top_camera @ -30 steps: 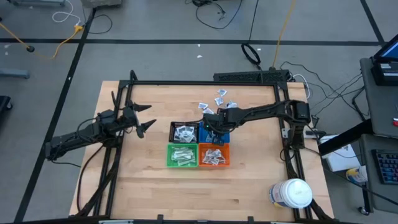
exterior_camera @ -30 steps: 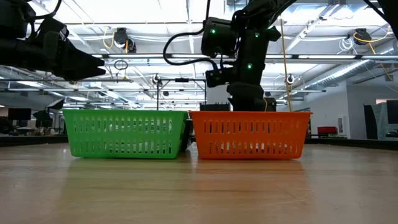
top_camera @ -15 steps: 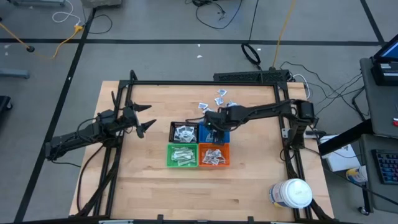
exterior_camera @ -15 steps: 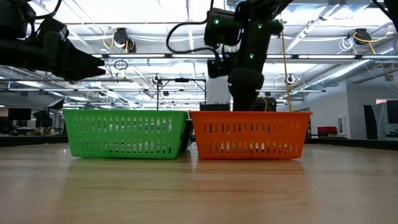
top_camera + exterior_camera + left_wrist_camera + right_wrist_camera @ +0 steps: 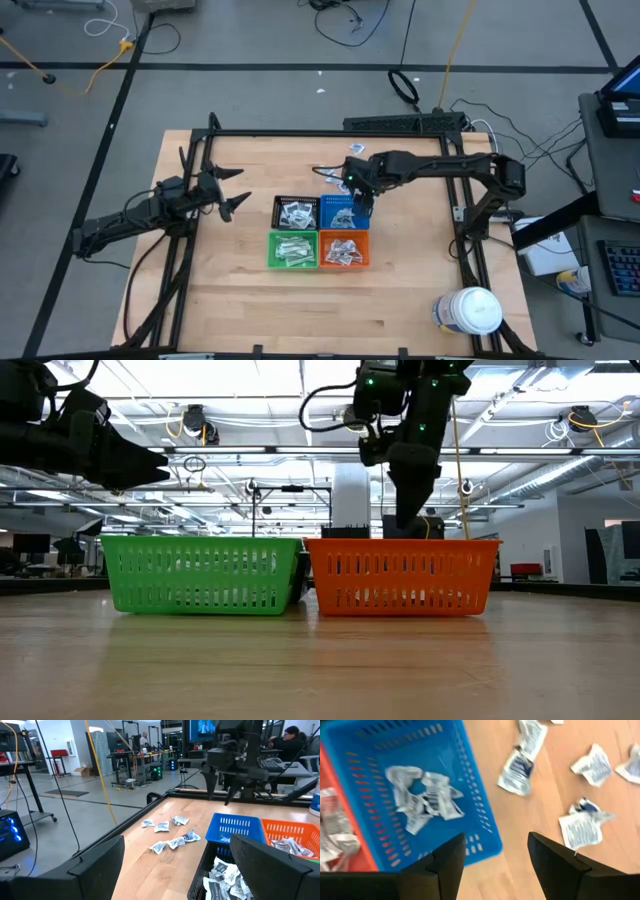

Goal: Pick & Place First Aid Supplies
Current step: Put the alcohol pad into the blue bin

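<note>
The right gripper (image 5: 361,199) hangs with its jaws parted and empty above the far edge of the small blue slotted plastic bin (image 5: 385,785), where a few crumpled white wrapped packets (image 5: 422,800) lie in a loose heap just off to one side of the jaws. Beyond the bin wall, on the bare wooden table (image 5: 250,300), more loose white and bluish-marked flat packets (image 5: 580,827) lie scattered, one of them nearly under the other finger.

The left gripper (image 5: 228,203) waits well apart from the bins with its jaws spread wide and nothing between them.

The risks from here, as I judge them: the scattered packets are thin, light and wrinkled, so a descent off centre could pinch only a corner and let the packet slip out mid-carry (or nudge it flat along the wood instead of lifting it). Two packets lie close together, so one closing could catch both. The jaws also sit near the blue bin's rim; dropping down too close could clip the wall and shove the bin against the neighbouring orange slotted bin (image 5: 346,250).
</note>
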`<state>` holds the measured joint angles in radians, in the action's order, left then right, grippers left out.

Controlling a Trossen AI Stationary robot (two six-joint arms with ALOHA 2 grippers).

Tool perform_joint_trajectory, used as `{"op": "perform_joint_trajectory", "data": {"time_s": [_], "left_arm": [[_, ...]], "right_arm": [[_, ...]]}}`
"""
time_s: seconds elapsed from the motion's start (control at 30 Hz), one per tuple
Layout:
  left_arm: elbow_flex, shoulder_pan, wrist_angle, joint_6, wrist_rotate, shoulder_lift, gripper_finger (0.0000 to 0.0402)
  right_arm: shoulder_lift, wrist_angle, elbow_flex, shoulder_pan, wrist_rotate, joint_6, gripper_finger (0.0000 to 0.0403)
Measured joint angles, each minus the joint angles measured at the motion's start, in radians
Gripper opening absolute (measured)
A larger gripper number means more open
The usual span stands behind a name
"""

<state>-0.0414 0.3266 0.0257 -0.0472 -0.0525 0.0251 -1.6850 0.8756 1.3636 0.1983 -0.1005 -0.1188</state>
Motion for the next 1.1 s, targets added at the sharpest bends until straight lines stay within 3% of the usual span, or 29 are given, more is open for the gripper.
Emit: {"op": "perform_joint_trajectory", "data": {"time_s": [0.33,0.6,0.9,1.1], "left_arm": [[0.0,0.0,0.0,0.0,0.0,0.0,0.0365],[0.0,0.0,0.0,0.0,0.0,0.0,0.0365],[0.0,0.0,0.0,0.0,0.0,0.0,0.0365],[0.0,0.0,0.0,0.0,0.0,0.0,0.0365]], "right_arm": [[-0.001,0.006,0.0,0.081,-0.008,-0.06,0.0208],[-0.001,-0.008,0.0,0.199,-0.096,-0.109,0.0207],[-0.001,-0.05,0.0,0.334,-0.097,-0.13,0.0208],[-0.059,-0.052,-0.001,0.359,-0.08,-0.131,0.0208]]}}
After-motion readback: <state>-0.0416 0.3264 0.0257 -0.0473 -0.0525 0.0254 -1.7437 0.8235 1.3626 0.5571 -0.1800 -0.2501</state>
